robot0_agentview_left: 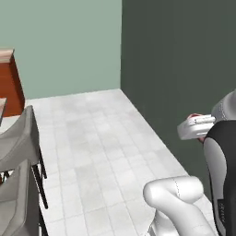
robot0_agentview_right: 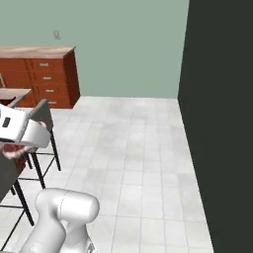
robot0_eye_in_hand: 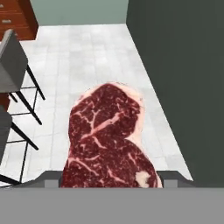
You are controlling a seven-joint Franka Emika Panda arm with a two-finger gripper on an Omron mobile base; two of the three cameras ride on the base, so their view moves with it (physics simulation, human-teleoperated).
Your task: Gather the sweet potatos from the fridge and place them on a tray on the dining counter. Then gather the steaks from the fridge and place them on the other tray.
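The hand [robot0_eye_in_hand: 109, 186] is clamped on a steak [robot0_eye_in_hand: 107, 140] (dark red, pale-marbled) held above the tiled floor [robot0_eye_in_hand: 87, 52] beside grey stools [robot0_eye_in_hand: 13, 61], so delivery to the blue tray apparently remains undone.

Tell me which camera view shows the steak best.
The hand view: the steak fills its middle, its marbling clear, held in the claw. The left base view shows a red sliver beside the hand; the right base view shows a pinkish edge under the hand.
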